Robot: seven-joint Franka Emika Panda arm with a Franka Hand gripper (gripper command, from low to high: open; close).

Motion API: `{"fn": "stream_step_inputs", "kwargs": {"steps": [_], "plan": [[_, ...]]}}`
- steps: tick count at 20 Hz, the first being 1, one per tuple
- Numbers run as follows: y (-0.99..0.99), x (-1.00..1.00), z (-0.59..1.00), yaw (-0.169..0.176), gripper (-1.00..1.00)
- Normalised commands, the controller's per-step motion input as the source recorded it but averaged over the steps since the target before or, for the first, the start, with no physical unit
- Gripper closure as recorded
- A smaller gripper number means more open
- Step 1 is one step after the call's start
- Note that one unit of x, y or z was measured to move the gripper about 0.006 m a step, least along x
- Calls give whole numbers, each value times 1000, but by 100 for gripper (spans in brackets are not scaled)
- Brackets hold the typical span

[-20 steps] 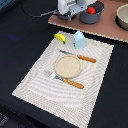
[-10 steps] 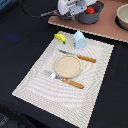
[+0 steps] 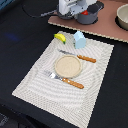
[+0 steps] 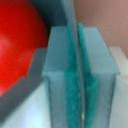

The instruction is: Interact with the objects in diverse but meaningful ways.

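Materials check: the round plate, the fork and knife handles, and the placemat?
Round plate: pale tan, matte, probably wood or plastic. Fork handle and knife handle: orange-brown, wood-look, too blurred to tell grain from paint. Placemat: fine stripes suggest woven fabric, soft finish.

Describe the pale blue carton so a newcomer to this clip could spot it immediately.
Start at the striped beige placemat covering the dark table. At its far edge, nearest the brown wooden board, stands the pale blue carton, upright with a peaked top. The yellow banana lies just to the exterior view's left of it; the carton is the only tall, blue item there.
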Motion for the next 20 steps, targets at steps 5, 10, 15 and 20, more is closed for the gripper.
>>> {"fn": "stream_step_inputs", "kwargs": {"steps": [5, 10, 15, 20], "plan": [[129, 90, 1000, 0, 100], [-186, -36, 1000, -1, 100], [-409, -165, 662, 0, 100], [-593, -369, 189, 0, 100]]}}
